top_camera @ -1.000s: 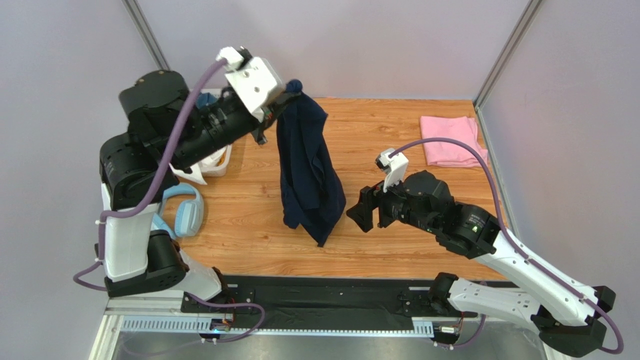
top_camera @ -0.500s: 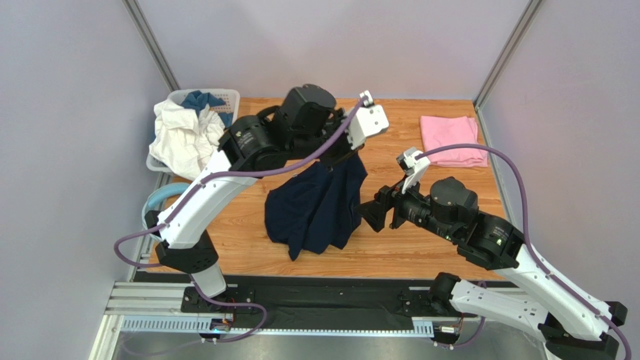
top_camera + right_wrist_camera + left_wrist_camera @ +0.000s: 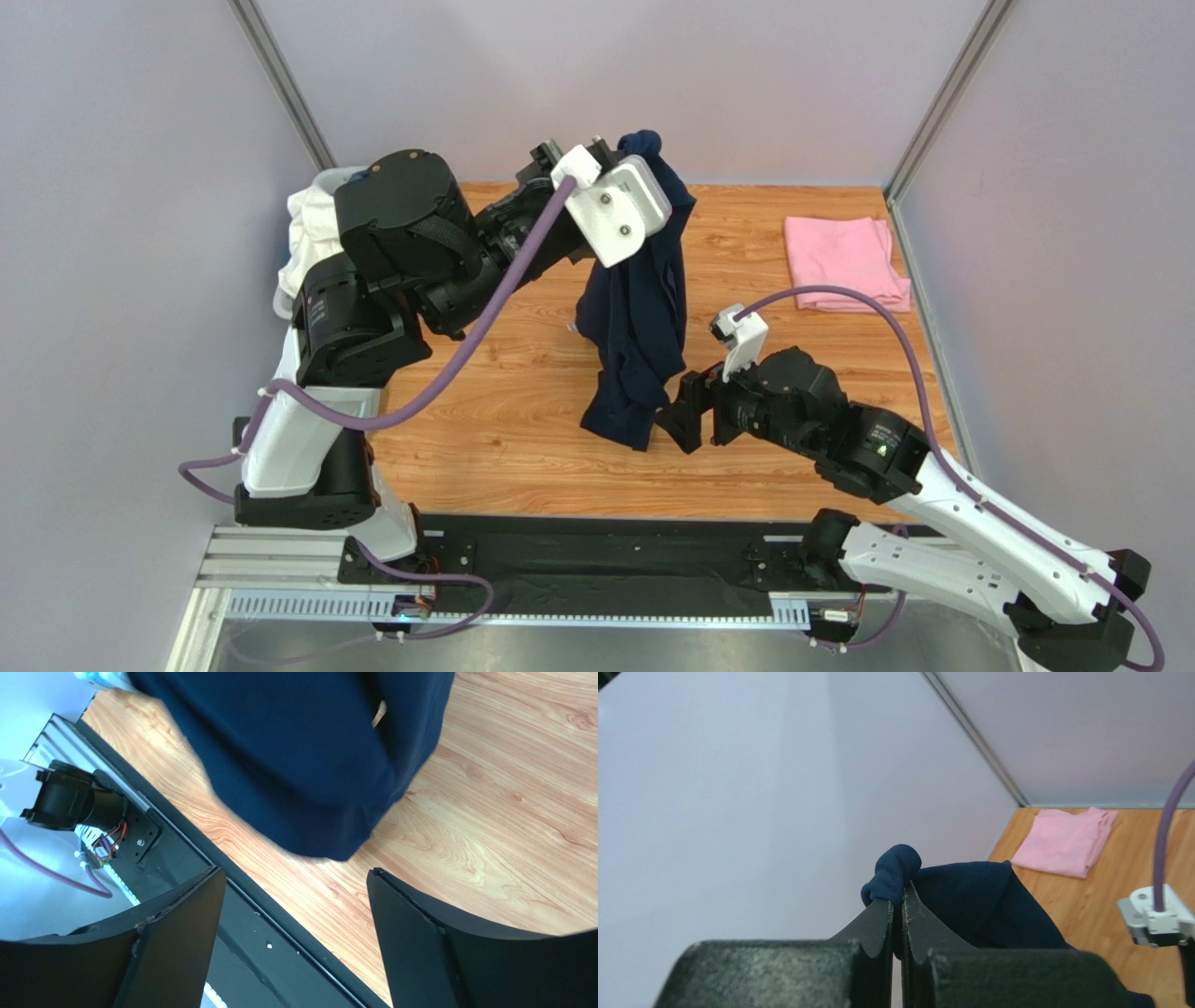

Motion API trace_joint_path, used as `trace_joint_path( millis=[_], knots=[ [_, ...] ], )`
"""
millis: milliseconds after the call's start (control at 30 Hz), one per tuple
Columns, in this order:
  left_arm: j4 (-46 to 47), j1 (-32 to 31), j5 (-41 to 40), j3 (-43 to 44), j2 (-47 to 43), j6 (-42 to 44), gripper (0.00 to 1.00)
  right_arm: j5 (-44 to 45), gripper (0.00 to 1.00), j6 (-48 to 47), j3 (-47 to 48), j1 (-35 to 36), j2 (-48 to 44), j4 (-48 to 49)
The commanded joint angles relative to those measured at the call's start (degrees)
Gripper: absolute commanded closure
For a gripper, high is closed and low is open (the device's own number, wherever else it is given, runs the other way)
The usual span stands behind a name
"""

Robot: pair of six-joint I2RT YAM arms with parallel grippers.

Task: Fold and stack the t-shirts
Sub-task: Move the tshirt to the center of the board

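My left gripper (image 3: 648,157) is shut on a bunched corner of the dark navy t-shirt (image 3: 638,315) and holds it high, so the shirt hangs down over the middle of the table. In the left wrist view the pinched navy cloth (image 3: 896,871) sticks out above the closed fingertips (image 3: 901,899). My right gripper (image 3: 676,410) is open and empty, just right of the shirt's hanging bottom edge (image 3: 309,763), with its fingers (image 3: 414,917) spread wide below the hem. The light pink t-shirt (image 3: 842,262) lies folded at the far right of the table; it also shows in the left wrist view (image 3: 1066,842).
A white basket with white cloth (image 3: 302,231) sits at the far left, mostly behind my left arm. The black rail (image 3: 231,903) runs along the table's near edge. Grey walls close in the table on three sides.
My left gripper has swung from just left of the middle to the middle, dipped low with the navy shirt, then risen again. My right gripper has drifted a little lower and nearer the hanging hem.
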Motion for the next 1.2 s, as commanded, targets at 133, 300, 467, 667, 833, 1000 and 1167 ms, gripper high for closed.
trace_joint_path(
  millis=[133, 300, 467, 667, 833, 1000, 1167],
  knots=[
    [10.8, -0.5, -11.9, -4.3, -4.6, 13.1, 1.0, 4.0, 0.18, 0.6, 0.0, 0.3, 1.2, 5.0],
    [8.0, -0.5, -11.2, -9.1, -6.2, 8.7, 1.0, 4.3, 0.19, 0.8, 0.3, 0.4, 2.8, 5.1],
    [-4.1, -0.5, -7.3, -9.1, -8.4, -1.3, 1.0, 13.0, 0.19, 0.0, 0.6, 0.1, 0.4, 2.7],
    [-25.7, 1.3, 5.8, -17.3, -14.3, -17.4, 1.0, 25.8, 0.15, -0.6, 1.4, -5.2, -1.2, 3.3],
    [-34.3, 6.3, 24.7, -33.0, -17.6, -21.2, 1.0, 17.5, 0.23, -0.2, 8.1, -14.0, 13.3, 2.6],
    [-42.0, 6.2, 33.0, -34.0, -15.3, -20.5, 1.0, 11.2, 0.28, -0.6, 16.3, -18.0, 31.1, 2.2],
    [-48.5, 6.2, 35.7, -32.1, -15.0, -18.1, 1.0, 5.1, 0.27, -2.2, 21.6, -20.8, 40.2, 5.0]
  ],
)
